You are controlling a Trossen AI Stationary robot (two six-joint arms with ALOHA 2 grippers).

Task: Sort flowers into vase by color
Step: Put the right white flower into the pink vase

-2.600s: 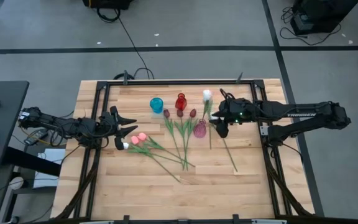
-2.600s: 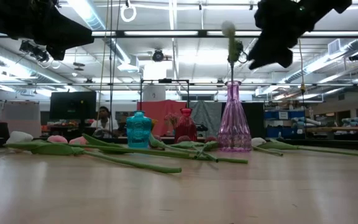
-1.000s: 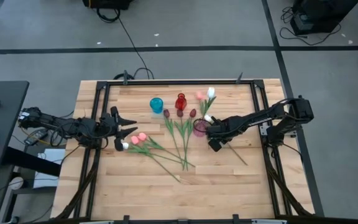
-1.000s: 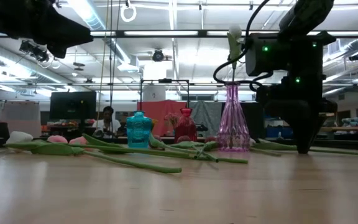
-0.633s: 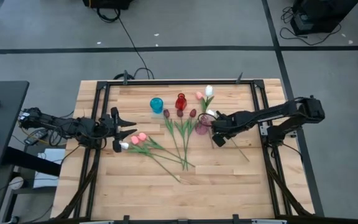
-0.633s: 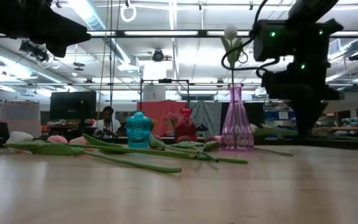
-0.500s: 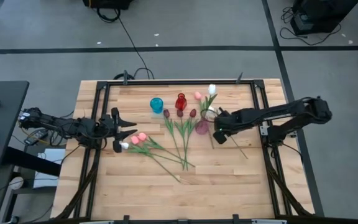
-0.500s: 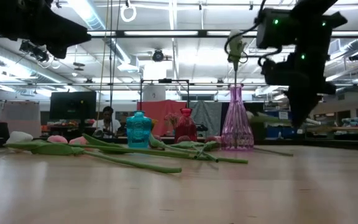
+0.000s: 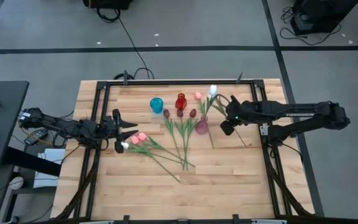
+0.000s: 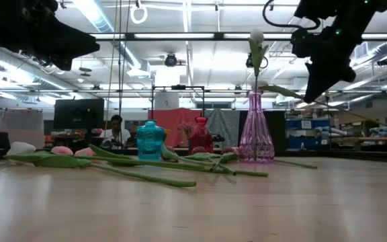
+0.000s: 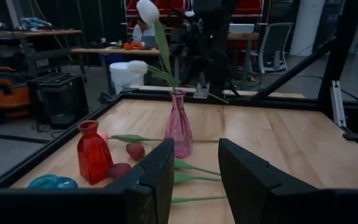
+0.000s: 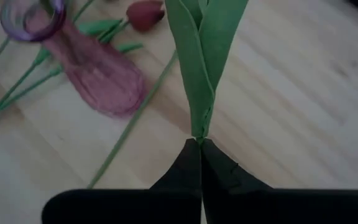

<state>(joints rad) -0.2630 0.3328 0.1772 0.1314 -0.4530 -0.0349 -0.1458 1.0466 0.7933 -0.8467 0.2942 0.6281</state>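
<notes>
The right gripper [image 12: 199, 144], its fingers pressed together on a green stem and leaves [image 12: 202, 56], holds a tulip above the desk toward its right edge, just beside the pink vase [image 9: 201, 127]. In the low view a white tulip [image 10: 256, 36] already stands in that vase, its stem upright and a leaf reaching toward the gripper; whether this is the flower in the grip or a separate one cannot be told. A blue vase [image 9: 156, 104] and a red vase [image 9: 181, 101] stand near the desk's far edge, with dark red tulips [image 9: 179, 114] lying in a fan at the middle of the desk, their stems running toward the near edge. Pink tulips [image 9: 138, 138] lie near the left side, close under the left gripper [image 9: 124, 125], which waits there with its fingers apart. The flowers look light and springy: thin stems likely to bend and swing when lifted, and smooth enough to slip or twist between the pads. Heads seem soft and easily crushed, so the stem is probably the place to grip, best at mid-length or nearer the head, leaving the lower end free to enter a narrow neck. The slender vases appear easy to tip if a stem drags at the rim.
</notes>
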